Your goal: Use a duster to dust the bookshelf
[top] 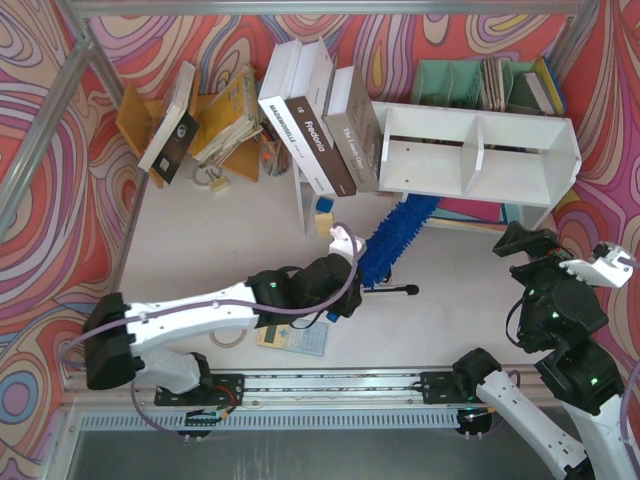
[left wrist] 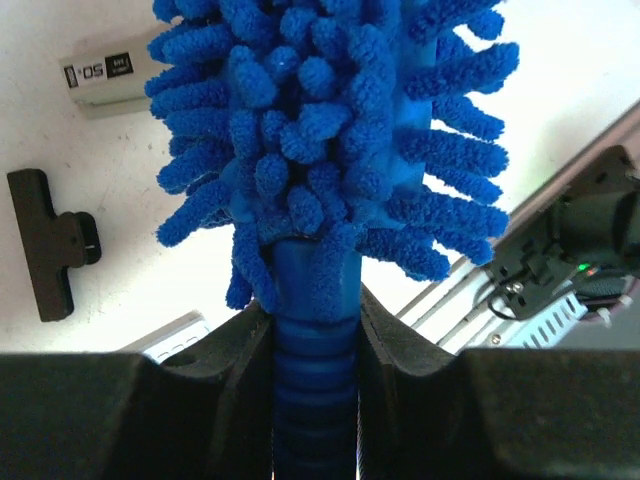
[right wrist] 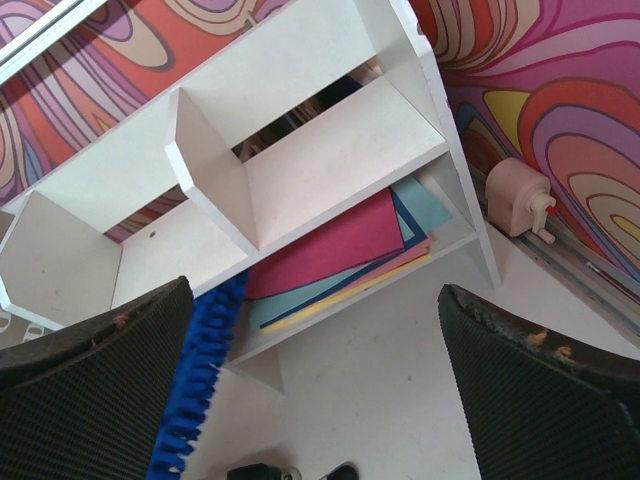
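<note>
The white bookshelf (top: 480, 150) stands at the back right and fills the right wrist view (right wrist: 300, 170). The fluffy blue duster (top: 398, 232) lies slanted, and its tip reaches the left end of the shelf's lower tier (right wrist: 205, 350). My left gripper (top: 350, 262) is shut on the duster's ribbed blue handle (left wrist: 315, 380), with the fluffy head (left wrist: 330, 130) just beyond the fingertips. My right gripper (top: 560, 252) is open and empty in front of the shelf's right end; its fingers (right wrist: 90, 390) stand wide apart.
Coloured paper sheets (right wrist: 340, 250) lie in the shelf's bottom tier. Large books (top: 320, 120) lean left of the shelf. A green file organiser (top: 480, 85) stands behind it, and a yellow rack (top: 160, 130) at the back left. A black rod-like object (left wrist: 50, 245) and a calculator (top: 295, 338) lie near the left gripper.
</note>
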### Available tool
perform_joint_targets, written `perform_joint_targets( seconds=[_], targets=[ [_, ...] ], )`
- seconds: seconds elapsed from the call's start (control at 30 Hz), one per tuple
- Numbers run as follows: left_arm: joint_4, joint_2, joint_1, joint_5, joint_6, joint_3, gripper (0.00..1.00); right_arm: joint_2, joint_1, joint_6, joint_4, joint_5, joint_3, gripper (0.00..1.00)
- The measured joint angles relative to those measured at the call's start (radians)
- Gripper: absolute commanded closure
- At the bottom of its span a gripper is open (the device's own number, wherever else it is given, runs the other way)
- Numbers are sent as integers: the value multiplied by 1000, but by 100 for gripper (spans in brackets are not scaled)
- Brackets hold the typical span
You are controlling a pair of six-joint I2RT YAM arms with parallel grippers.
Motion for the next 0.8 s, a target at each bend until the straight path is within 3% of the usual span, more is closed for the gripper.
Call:
perform_joint_targets(
  seconds=[0.2, 0.53, 0.8],
  targets=[
    [2, -127, 4, 33, 58, -38, 100, 21, 0, -11, 1, -23, 19, 1],
    [-48, -174, 5, 182, 213, -67, 100, 48, 0, -26, 0, -59, 47, 1],
    [-101, -175, -3, 304, 323, -66, 100, 101, 0, -50, -3, -98, 187, 1]
  ],
)
